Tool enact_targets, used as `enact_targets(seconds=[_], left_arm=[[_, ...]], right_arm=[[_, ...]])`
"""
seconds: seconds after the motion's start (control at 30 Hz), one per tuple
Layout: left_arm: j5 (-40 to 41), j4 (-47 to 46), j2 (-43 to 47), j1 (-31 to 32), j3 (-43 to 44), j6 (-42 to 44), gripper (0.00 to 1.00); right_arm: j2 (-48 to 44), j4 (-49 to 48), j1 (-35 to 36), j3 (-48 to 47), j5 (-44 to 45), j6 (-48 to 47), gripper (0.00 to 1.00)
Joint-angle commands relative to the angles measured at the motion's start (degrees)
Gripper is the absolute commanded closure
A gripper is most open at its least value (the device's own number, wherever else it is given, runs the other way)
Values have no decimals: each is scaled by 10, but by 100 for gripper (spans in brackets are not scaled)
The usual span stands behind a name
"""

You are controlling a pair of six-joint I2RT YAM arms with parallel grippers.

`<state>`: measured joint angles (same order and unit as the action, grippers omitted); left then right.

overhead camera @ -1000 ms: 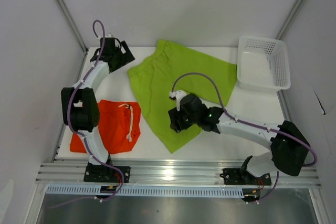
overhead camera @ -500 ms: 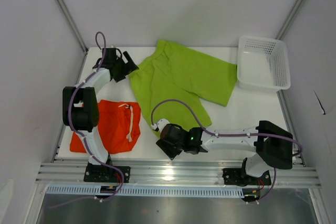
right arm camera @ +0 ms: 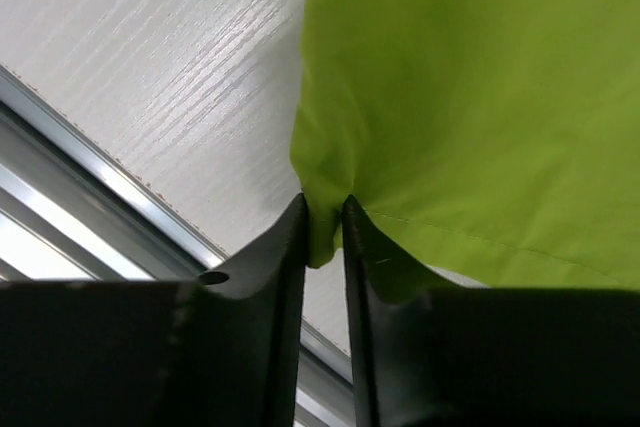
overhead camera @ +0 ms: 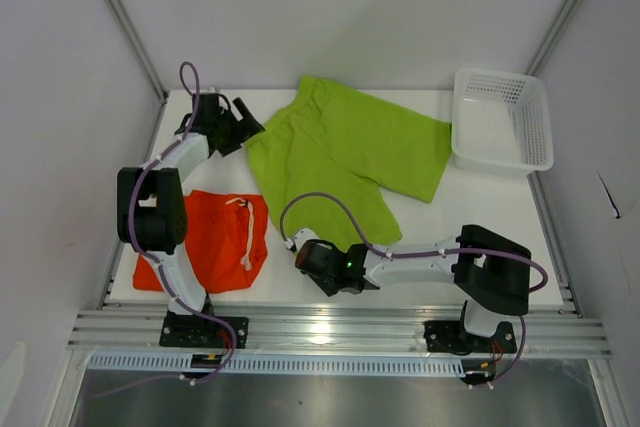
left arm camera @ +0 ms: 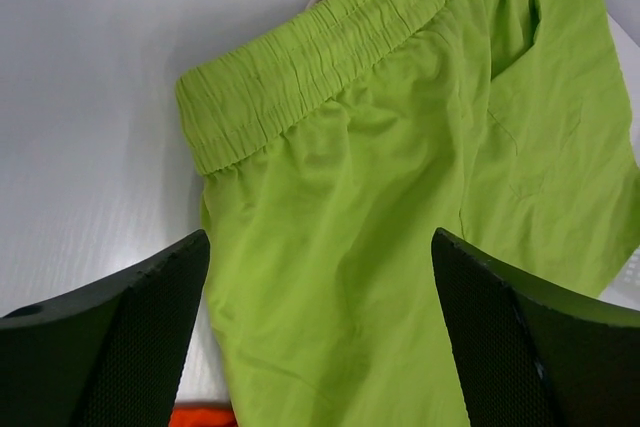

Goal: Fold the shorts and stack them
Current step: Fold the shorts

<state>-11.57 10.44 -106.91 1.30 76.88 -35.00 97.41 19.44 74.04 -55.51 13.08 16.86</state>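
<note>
Two pairs of shorts lie on the white tabletop [overhead camera: 480,217]. At the near left corner the orange shorts [overhead camera: 205,242] sit folded flat, their white drawstring [overhead camera: 248,232] on top; the left arm rises in front of them and hides part of the cloth. Near the far left corner the left tool [overhead camera: 243,127] is spread wide with nothing between its fingers, aimed at the left end of the green shorts' waistband [left arm camera: 320,57]. The green shorts [overhead camera: 350,152] lie opened out across the middle, waistband toward the far edge, one leg reaching toward the near edge and the other toward the right. At the near edge, just left of centre, the right tool [right arm camera: 323,209] is nearly closed, pinching the corner of that near leg between its fingers. A mesh basket [overhead camera: 500,87] stands at the far right corner, just beside the other leg.
</note>
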Motion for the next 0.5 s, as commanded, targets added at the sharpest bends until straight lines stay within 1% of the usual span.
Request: enact_targets(seconds=[0.0,0.1,0.27,0.33,0.47], left_arm=[[-29,-35,16,-7,-8,-17,9],[-42,-45,0,-7,-4,-25,11],[-41,-69,-21,-9,-14,-32,13],[-43,-78,-28,-10,-21,-38,16],[-48,-98,-44,-11,-33,-51,18]], right_arm=[[-6,-12,2,0,19,5,89],[-34,-14,0,15,20,14,100],[-92,-18,-26,47,0,31,100],[-121,-18,-29,63,-5,35,100],[-147,-19,-34,83,-10,44,100]])
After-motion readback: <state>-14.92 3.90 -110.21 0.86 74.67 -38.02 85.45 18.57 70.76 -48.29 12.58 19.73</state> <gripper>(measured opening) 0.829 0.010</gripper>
